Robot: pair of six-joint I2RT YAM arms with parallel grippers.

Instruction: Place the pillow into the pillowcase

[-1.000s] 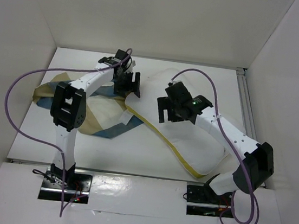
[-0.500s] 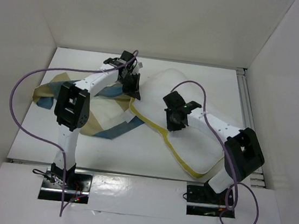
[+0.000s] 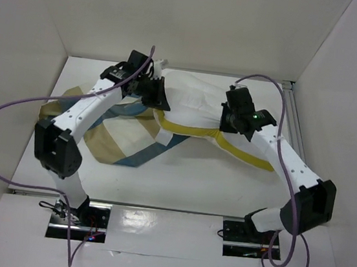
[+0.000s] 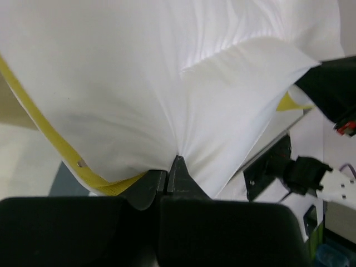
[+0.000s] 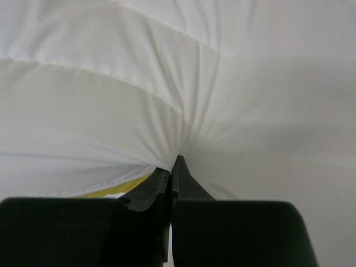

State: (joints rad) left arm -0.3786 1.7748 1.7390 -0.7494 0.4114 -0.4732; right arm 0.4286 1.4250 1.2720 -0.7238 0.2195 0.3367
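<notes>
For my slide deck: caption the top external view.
Both jaws shut on the pillow; checked pillowcase lies spread at left.

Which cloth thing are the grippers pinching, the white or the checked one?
The white pillow with yellow piping; left gripper and right gripper both pinch it. The checked pillowcase lies ungripped.

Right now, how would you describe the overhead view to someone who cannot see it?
Two robot arms pinch a white, yellow-edged pillow between them, the left gripper and right gripper each shut on its fabric. A blue, tan and cream checked pillowcase lies under the left arm.
</notes>
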